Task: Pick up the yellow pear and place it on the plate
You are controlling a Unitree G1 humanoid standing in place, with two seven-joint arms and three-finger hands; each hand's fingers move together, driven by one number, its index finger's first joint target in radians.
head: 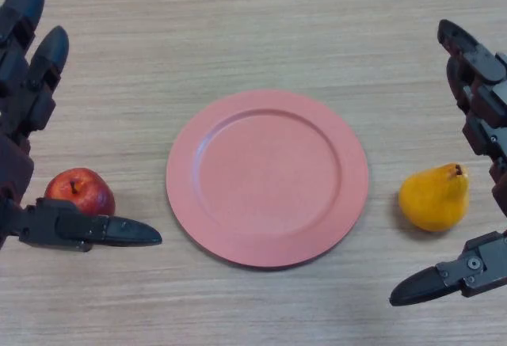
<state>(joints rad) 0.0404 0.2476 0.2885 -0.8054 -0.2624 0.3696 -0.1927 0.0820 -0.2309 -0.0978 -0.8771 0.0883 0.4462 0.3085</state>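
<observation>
A yellow pear (434, 199) lies on the wooden table at the right, just right of a pink plate (268, 176) in the middle. The plate holds nothing. My right hand (480, 100) stands open at the right edge, its fingers above the pear and its thumb (444, 277) below it, touching neither. My left hand (24, 77) is open at the left edge.
A red apple (80, 192) sits at the left of the plate, between my left hand's fingers and its thumb (95, 230), which lies just under the apple. Bare wood stretches behind the plate and in front of it.
</observation>
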